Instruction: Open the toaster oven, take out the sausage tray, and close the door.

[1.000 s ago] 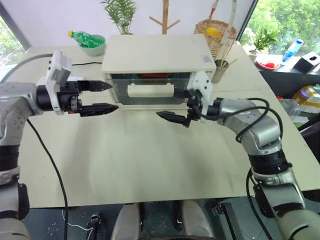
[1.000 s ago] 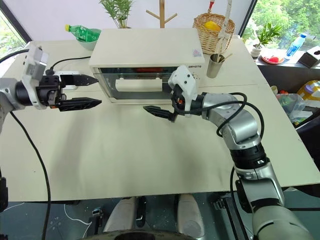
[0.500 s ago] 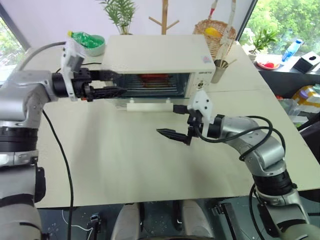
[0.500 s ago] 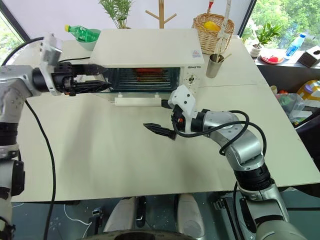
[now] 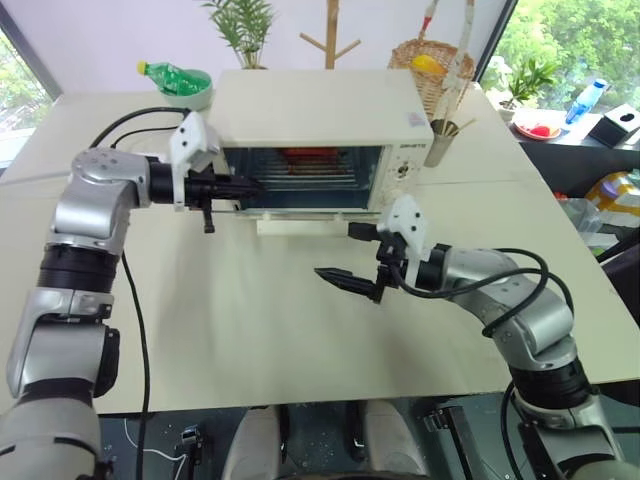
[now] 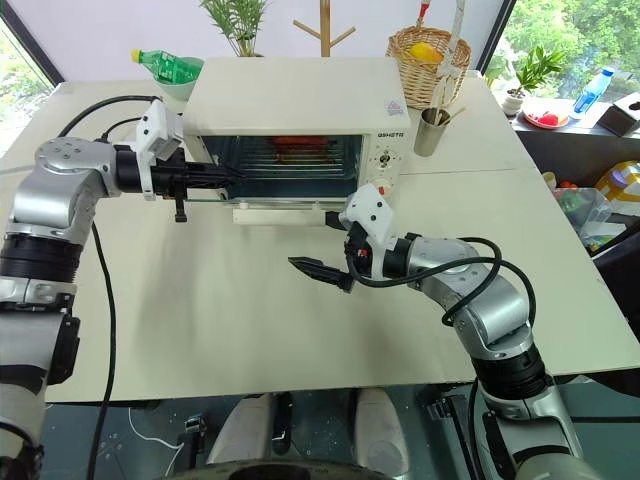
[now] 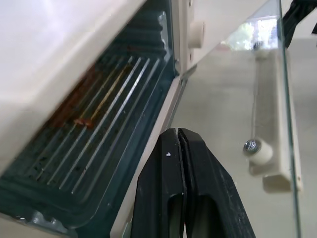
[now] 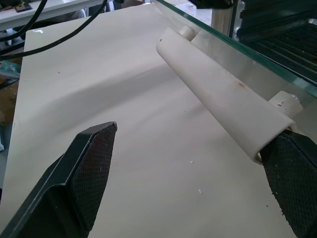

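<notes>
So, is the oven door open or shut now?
Open: the door is tilted partway down, its handle forward, and the rack inside the toaster oven is exposed.

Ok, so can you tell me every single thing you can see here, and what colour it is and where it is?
Toaster oven: one, cream-white, back middle of table.
Door: one, glass with white bar handle, folded partway down in front of oven.
Sausage tray: one, silver with reddish sausages, inside oven.
Table: one, cream.
Bowl: one, pale green, left of oven, holding a green bottle.
Wicker basket: one, tan, behind oven on the right.
Metal cup: one, grey, right of oven.
Plant: one, green, behind oven.
Left hand: one, black fingers shut, at the oven's open mouth.
Right hand: one, black fingers open, in front of the door handle.
</notes>
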`<state>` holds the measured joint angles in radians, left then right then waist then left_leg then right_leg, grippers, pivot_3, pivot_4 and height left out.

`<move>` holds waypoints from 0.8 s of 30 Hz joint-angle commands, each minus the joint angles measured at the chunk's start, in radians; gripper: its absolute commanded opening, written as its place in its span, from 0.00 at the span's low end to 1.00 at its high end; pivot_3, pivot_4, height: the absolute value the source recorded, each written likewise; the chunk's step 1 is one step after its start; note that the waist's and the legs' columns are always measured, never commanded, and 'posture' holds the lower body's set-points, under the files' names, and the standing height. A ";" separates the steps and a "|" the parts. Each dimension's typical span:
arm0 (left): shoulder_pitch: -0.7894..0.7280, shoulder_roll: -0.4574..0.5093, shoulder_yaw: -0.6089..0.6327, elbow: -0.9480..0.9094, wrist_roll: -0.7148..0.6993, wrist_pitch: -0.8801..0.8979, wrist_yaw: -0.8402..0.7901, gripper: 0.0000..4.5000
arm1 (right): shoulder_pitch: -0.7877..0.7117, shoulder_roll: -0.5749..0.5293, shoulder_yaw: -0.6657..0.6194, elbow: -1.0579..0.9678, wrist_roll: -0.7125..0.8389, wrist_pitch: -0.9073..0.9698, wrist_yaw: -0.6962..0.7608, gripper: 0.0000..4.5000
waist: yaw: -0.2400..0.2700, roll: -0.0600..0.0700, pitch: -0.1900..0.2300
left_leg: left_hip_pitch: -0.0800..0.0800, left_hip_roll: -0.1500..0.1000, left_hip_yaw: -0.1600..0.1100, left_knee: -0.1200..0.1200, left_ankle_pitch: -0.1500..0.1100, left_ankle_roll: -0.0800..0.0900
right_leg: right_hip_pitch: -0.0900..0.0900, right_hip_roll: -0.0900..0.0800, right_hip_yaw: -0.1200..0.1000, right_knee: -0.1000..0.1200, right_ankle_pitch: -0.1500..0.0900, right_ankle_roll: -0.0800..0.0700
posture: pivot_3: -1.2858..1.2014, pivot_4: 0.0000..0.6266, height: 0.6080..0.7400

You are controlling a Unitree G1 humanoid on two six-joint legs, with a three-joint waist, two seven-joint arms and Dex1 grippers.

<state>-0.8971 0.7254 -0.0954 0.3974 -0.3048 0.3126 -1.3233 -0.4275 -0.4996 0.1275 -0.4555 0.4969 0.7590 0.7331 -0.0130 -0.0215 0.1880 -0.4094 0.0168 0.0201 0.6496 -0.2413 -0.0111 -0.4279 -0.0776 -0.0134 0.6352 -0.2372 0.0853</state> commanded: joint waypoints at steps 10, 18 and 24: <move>0.023 0.003 0.012 -0.064 -0.003 0.009 -0.044 0.01 | 0.138 -0.139 -0.154 -0.184 0.067 0.048 -0.018 1.00 | 0.003 0.000 0.000 | 0.000 0.000 0.000 0.001 0.000 0.000 | 0.001 0.000 0.000 0.000 0.000 0.000 | 0.52 0.24 1.00; 0.171 0.004 0.018 -0.184 -0.014 0.050 -0.015 0.01 | 0.267 -0.325 -0.406 -0.332 0.307 0.141 0.063 1.00 | 0.000 0.000 0.000 | 0.001 0.000 0.000 0.001 0.000 0.000 | 0.001 -0.001 0.001 -0.001 0.000 0.000 | 0.52 0.24 1.00; 0.323 -0.033 0.036 -0.285 -0.022 0.084 0.088 0.01 | 0.193 -0.342 -0.398 -0.285 0.291 0.123 -0.007 1.00 | 0.003 -0.001 0.000 | 0.001 0.000 0.000 0.001 0.000 0.000 | 0.002 -0.001 0.001 -0.001 0.000 0.000 | 0.52 0.24 1.00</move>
<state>-0.5847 0.6978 -0.0887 0.1571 -0.3139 0.3904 -1.2672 -0.2122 -0.8431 -0.2712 -0.7465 0.7968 0.9057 0.7507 -0.0099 -0.0222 0.1875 -0.4086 0.0171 0.0199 0.6509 -0.2414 -0.0109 -0.4261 -0.0785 -0.0126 0.6344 -0.2372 0.0856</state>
